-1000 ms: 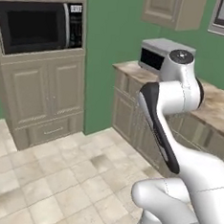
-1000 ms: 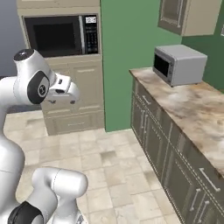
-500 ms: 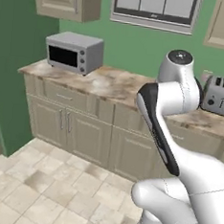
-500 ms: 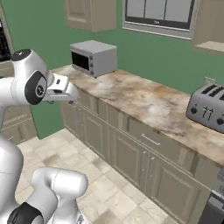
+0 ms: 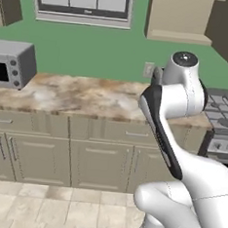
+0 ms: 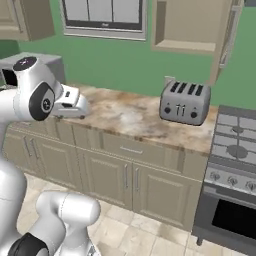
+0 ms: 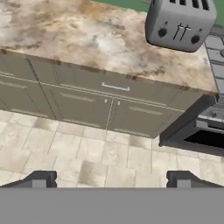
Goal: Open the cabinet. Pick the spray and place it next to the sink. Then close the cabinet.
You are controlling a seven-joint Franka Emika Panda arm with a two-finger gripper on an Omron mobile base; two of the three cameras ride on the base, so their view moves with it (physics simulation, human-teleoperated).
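The beige wall cabinet (image 6: 186, 24) hangs over the counter with its door (image 6: 229, 36) swung out to the right, so the plain tan shelf inside shows. It also appears at the top of the left base view, as the cabinet (image 5: 179, 16). My gripper (image 6: 85, 106) is held out in front of the arm at counter height, well to the left of the cabinet and below it. Its two dark fingertips (image 7: 40, 179) stand wide apart, open, with nothing between them. The spray and the sink are out of view.
A silver toaster (image 6: 185, 102) stands on the brown marbled counter (image 6: 130, 117) under the cabinet. A stove (image 6: 232, 150) with an oven adjoins the counter on the right. A grey toaster oven (image 5: 10, 64) sits at the left. Tiled floor (image 7: 87, 153) lies before the base cabinets.
The whole picture has shifted: the base has swung to the right, past the tall microwave unit and along the counter. The toaster, stove and open cabinet have come into view. The arm's pose is unchanged.
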